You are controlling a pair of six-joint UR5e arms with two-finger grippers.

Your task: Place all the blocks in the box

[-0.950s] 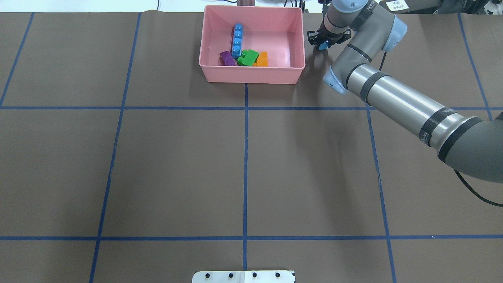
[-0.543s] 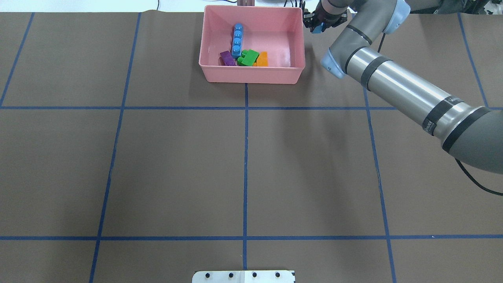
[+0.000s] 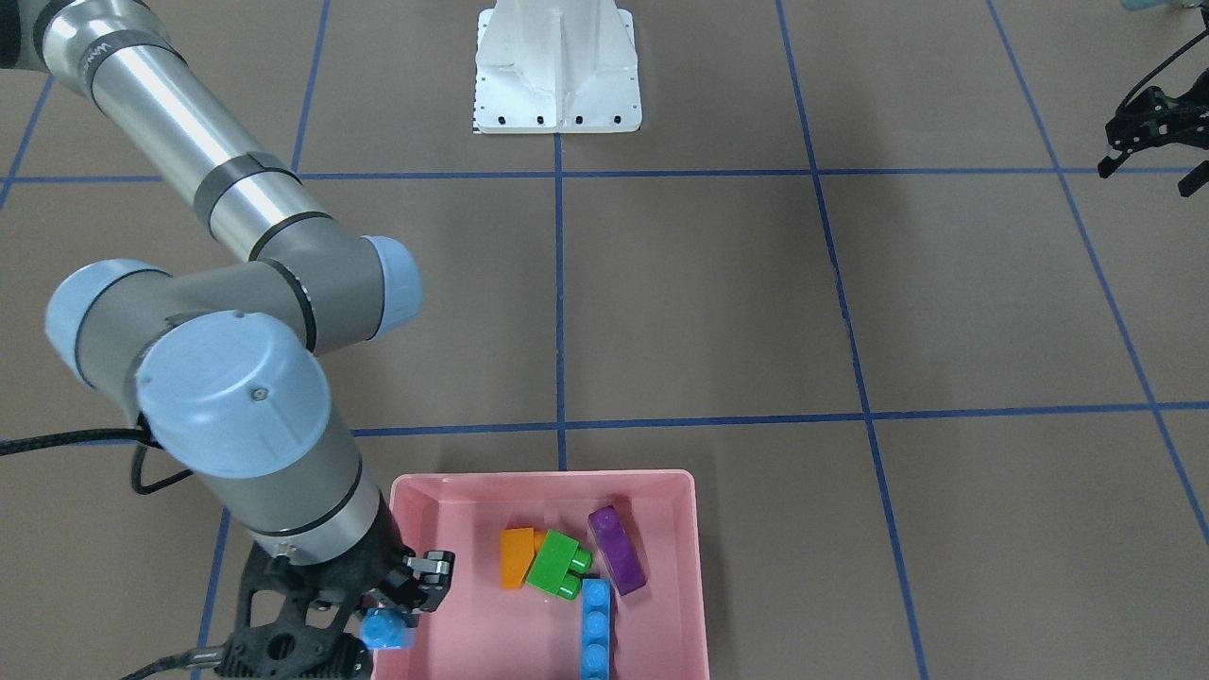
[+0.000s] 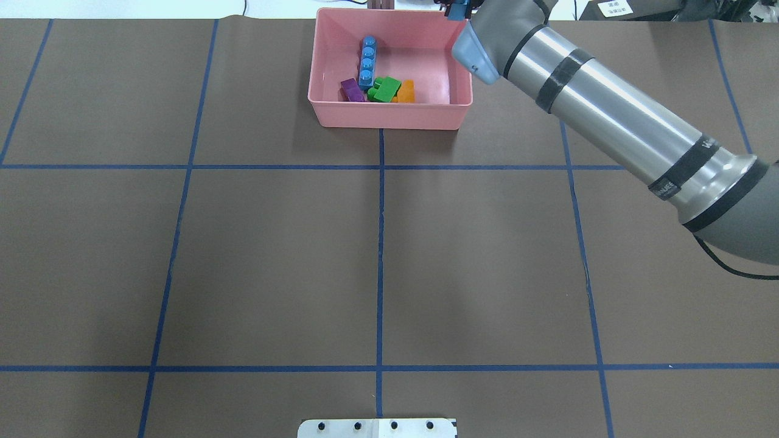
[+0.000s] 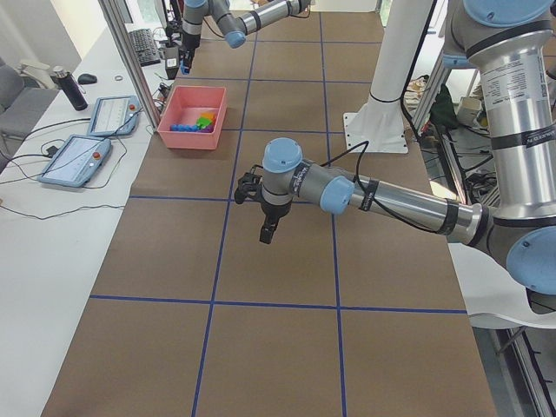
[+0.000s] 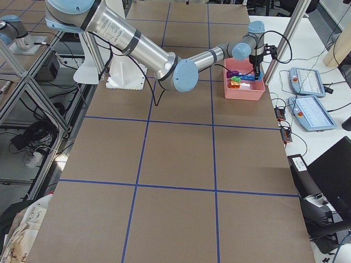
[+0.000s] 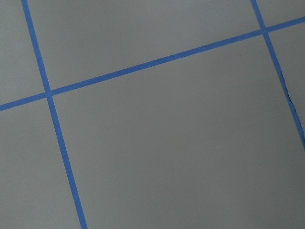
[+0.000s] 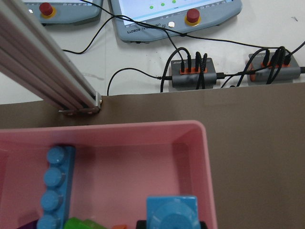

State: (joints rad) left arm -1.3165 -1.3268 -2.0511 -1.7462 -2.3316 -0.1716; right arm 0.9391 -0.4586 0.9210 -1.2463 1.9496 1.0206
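The right gripper (image 3: 395, 616) is closed on the tiny light-blue cube (image 3: 387, 630) and holds it in the air at the left wall of the pink box (image 3: 543, 484), near the box's corner on the operators' side. In the wrist view the cube seems just inside that wall, but I cannot tell this for sure. To do this step well, I think the cube should go further toward the middle of the box and come low before the gripper lets it go. So small a piece may bounce off the rim if it is dropped from high.

Inside the box, from left to right, are the orange sloped brick (image 3: 517, 557), the green brick (image 3: 557, 564) touching it, the long light-blue brick (image 3: 595, 628) and the purple brick (image 3: 617, 550). By my judgement the cube is the last one.

Far to the right of the box, and well apart from it, the left gripper (image 3: 1152, 175) hangs with its fingers spread and holds nothing.

The desk (image 3: 718, 302) is covered with brown paper, divided in squares by blue tape (image 3: 559, 283). The white base plate (image 3: 557, 71) stands opposite the box, on the robot's side. Beyond the box's far wall are an aluminium post (image 8: 47, 71), two cable hubs (image 8: 193, 76) and control tablets (image 8: 176, 14) with red buttons.
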